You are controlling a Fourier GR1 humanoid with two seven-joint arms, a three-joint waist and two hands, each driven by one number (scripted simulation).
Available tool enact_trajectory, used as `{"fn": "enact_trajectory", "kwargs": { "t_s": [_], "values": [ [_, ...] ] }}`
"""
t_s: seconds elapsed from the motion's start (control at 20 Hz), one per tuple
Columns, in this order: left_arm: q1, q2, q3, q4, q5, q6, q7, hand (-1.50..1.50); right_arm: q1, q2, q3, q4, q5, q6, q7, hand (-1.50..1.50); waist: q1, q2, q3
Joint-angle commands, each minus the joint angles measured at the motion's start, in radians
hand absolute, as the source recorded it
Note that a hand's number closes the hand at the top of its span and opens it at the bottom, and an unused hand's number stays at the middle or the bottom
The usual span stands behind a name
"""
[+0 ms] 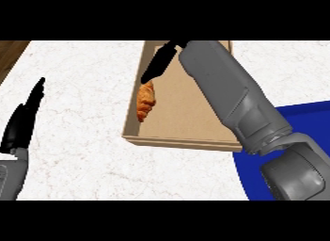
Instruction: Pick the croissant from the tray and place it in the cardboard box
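**Croissant in the box – the risk is in pulling away**

At the far left the left hand (pixel 20 126) rests over the white counter (pixel 84 94), fingers straight and upright, well apart from everything else.

Further right is the cardboard box (pixel 184 141). The croissant (pixel 145 101) lies inside it, pressed along the left wall and off the tray. Whether it lies flat or leans on that wall cannot be told.

Just above the croissant's far end is the right hand (pixel 160 61), its fingers straight and pointing down at the pastry, curled round nothing – an open hand. Whether the fingertips touch the croissant is unclear.

If they do touch, a sideways or dragging retreat could roll the croissant up the low wall and out onto the counter; lifting straight up looks safer.

The grey right forearm (pixel 223 89) crosses over the box's right side, so a low sweep back toward the blue tray (pixel 313 122) could catch the rim and shove the box.
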Motion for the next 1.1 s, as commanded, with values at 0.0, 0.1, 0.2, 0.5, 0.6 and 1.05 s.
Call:
{"fn": "enact_trajectory", "kwargs": {
  "t_s": [0.0, 0.1, 0.2, 0.5, 0.6, 1.05],
  "values": [
    [0.062, 0.001, 0.012, 0.003, 0.005, 0.004, -0.042, 0.00, -0.021, -0.070, -0.074, -0.002, -0.068, 0.043, 0.014, -1.50, -0.005, 0.000, 0.000],
    [0.039, 0.004, 0.012, -0.017, 0.001, 0.008, -0.021, 0.00, -0.027, -0.118, -0.099, -0.001, -0.092, 0.094, 0.003, -1.50, -0.003, 0.002, 0.001],
    [0.026, -0.005, 0.010, 0.006, 0.004, 0.006, -0.028, 0.00, -0.009, -0.154, -0.115, 0.004, -0.108, 0.138, -0.019, -1.50, -0.013, 0.005, 0.000],
    [-0.003, -0.008, 0.003, 0.005, -0.007, 0.009, -0.016, 0.00, -0.017, -0.304, -0.126, 0.015, -0.106, 0.190, 0.020, -1.50, -0.002, 0.015, 0.001],
    [0.023, -0.003, 0.005, -0.008, 0.006, -0.009, -0.022, 0.00, 0.036, -0.338, -0.122, 0.014, -0.100, 0.192, -0.025, -1.50, 0.002, 0.013, 0.002],
    [0.024, -0.018, -0.009, -0.035, -0.006, 0.006, -0.038, 0.00, 0.062, -0.535, -0.078, 0.006, -0.049, 0.379, -0.099, -1.50, 0.029, 0.030, 0.004]
  ]
}}
